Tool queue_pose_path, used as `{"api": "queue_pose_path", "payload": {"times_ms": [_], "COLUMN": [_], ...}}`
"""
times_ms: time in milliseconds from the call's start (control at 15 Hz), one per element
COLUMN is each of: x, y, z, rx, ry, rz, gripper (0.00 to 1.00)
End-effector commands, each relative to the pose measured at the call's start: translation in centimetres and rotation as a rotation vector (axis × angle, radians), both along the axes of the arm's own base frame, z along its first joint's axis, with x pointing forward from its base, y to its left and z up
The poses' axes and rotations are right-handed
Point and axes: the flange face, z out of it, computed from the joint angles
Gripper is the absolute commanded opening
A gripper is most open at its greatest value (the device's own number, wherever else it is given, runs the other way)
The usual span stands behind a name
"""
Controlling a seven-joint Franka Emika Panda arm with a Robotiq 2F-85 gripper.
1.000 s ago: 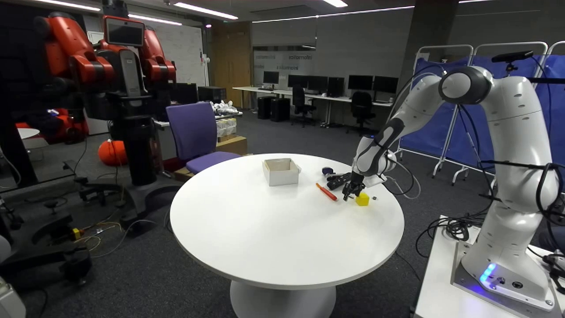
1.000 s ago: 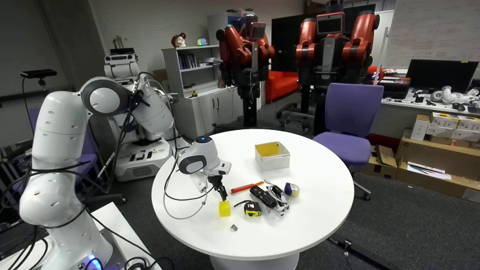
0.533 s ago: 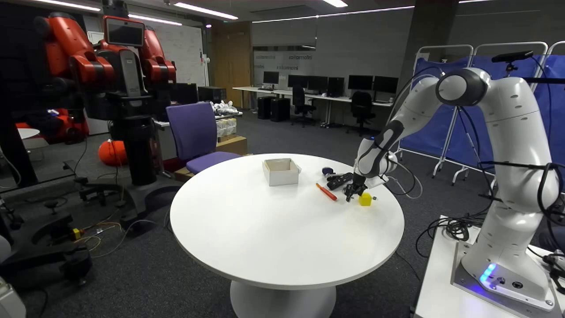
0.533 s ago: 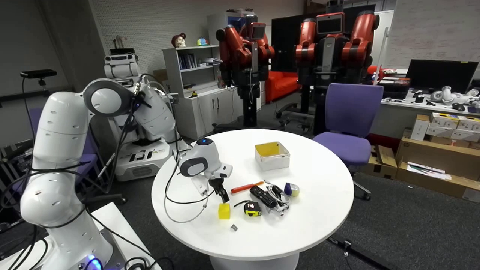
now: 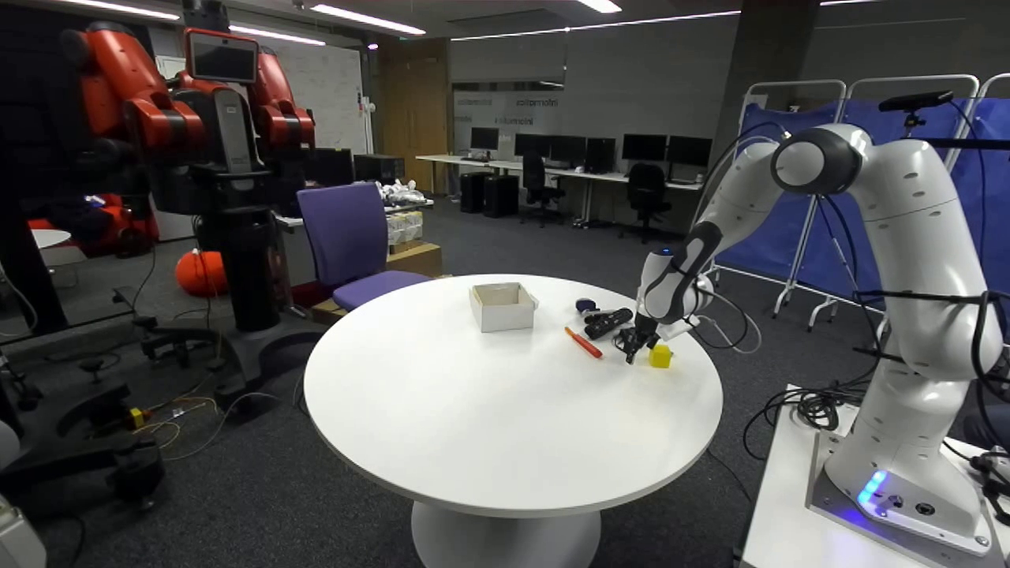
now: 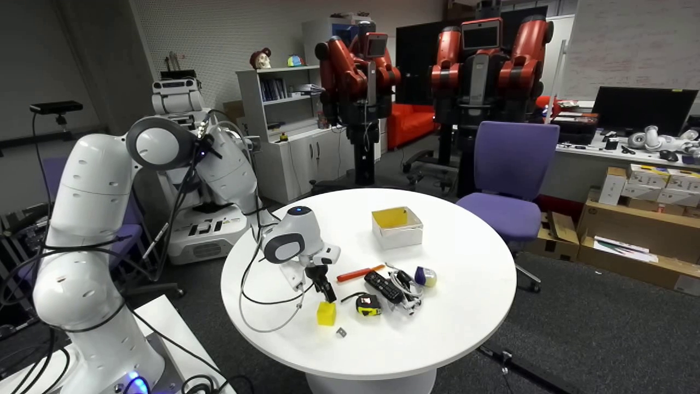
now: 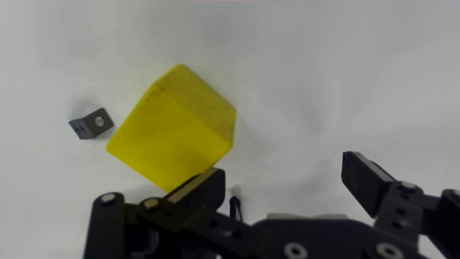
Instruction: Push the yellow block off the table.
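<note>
The yellow block [image 5: 660, 356] sits on the round white table [image 5: 473, 418], near the robot's side. It also shows in an exterior view [image 6: 326, 314], in front of the fingertips. In the wrist view the block [image 7: 172, 129] is left of the open jaws, outside them. My gripper [image 7: 283, 165] is open, with nothing between its fingers. Its left finger is right up against the block's lower right side and hides its bottom corner. In both exterior views the gripper [image 6: 330, 299] is low over the table, its fingers beside the block.
A small grey bracket [image 7: 91, 124] lies just left of the block in the wrist view. A tape measure [image 6: 368, 305], a black remote [image 6: 384, 287], cables and a red-orange stick [image 6: 358, 274] lie near the gripper. A white open box [image 6: 402, 232] stands farther back. The table's edge [image 6: 306, 364] lies beyond the block.
The gripper and the yellow block have shifted together, a little to the right in an exterior view and down towards the table's near edge in an exterior view. The other objects have stayed put.
</note>
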Motion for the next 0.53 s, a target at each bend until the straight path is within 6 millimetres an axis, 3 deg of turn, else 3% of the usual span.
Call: {"api": "queue_pose_path", "payload": {"times_ms": [0, 467], "x": [-1.0, -3.4], "y": [-0.5, -1.3], "z": [-0.2, -0.4], "rx": [-0.026, -0.045], "ry": [0.014, 0.03], "rz": [-0.012, -0.013], "gripper": [1.0, 1.0]}}
